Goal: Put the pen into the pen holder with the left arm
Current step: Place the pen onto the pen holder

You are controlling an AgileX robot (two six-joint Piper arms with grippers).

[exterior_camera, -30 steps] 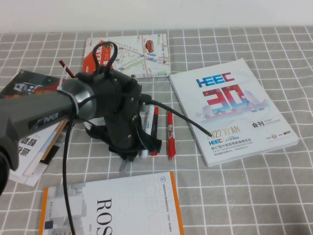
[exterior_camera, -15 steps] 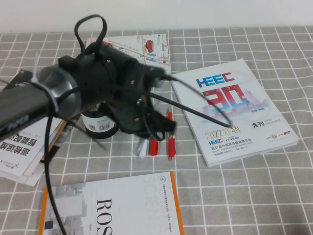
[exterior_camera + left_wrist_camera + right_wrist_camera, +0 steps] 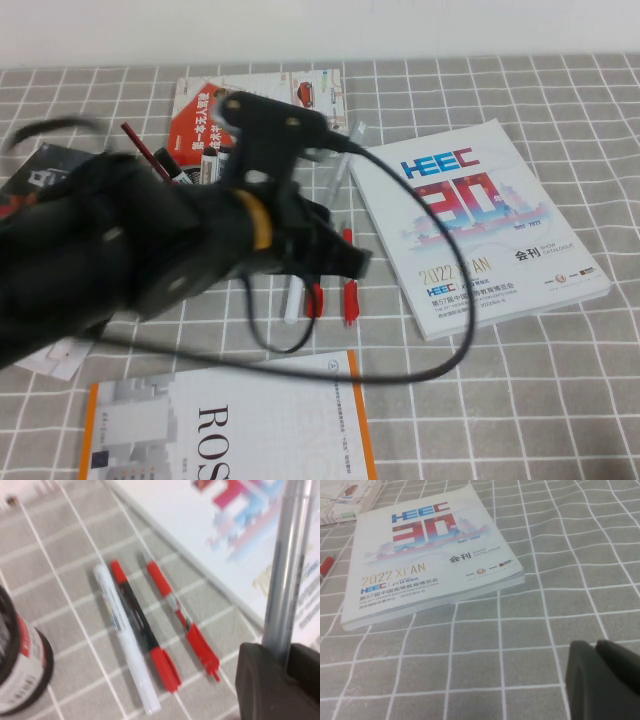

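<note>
One pen [image 3: 286, 565] clamped upright in the left gripper [image 3: 278, 666], lifted above the table, beside the pen holder [image 3: 19, 666]. Next: carry over its mouth, lower. Right gripper [image 3: 603, 672] pressed shut, idle, off beside catalogue [image 3: 427, 555].

We see the grey checked desk [image 3: 560, 400] carrying the HEEC catalogue [image 3: 480, 225], white marker [image 3: 127, 640], two red pens [image 3: 182, 620], pen holder [image 3: 22, 667].
</note>
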